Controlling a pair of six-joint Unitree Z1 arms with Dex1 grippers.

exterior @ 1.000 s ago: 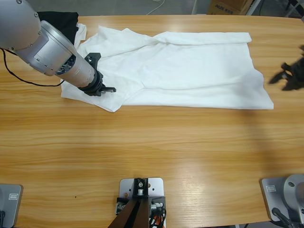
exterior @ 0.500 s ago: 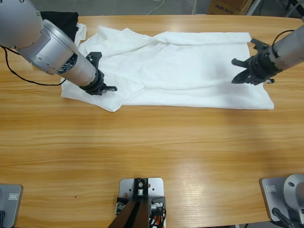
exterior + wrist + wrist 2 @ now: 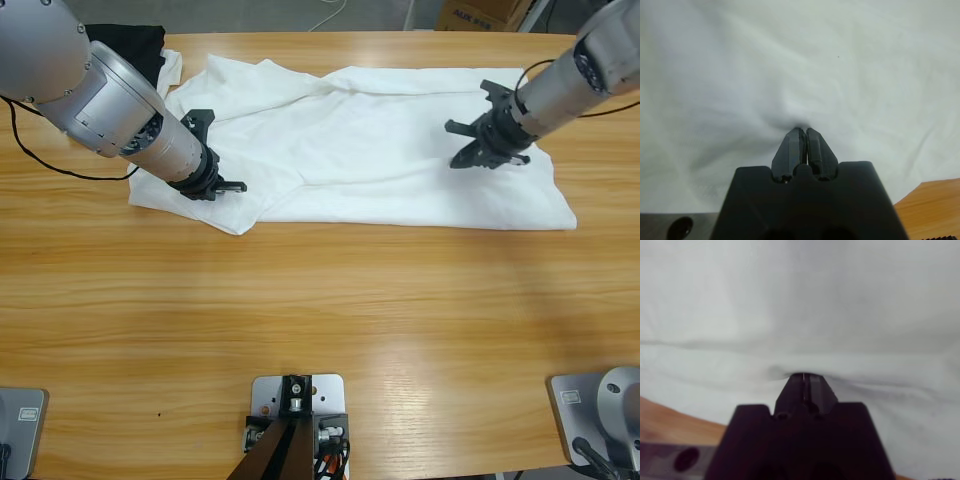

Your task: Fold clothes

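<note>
Lying spread across the far half of the wooden worktop (image 3: pixel 320 330), the white T-shirt (image 3: pixel 400 150) is being pinched by the closed left pincer (image 3: pixel 222 187) near its sleeve end; the right pincer (image 3: pixel 472 152), also closed, is at the cloth near the hem. Thin, limp cotton is being judged light; edges are best gripped.

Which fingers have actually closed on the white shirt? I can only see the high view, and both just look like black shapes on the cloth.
Observer: In the left wrist view, the left fingers are shut, and the T-shirt puckers into their tips.
Operator: And the right ones?
Observer: In the right wrist view, the right fingers are also together, with their tips at a crease in the cloth. I cannot tell whether any cloth is caught between them.
</note>
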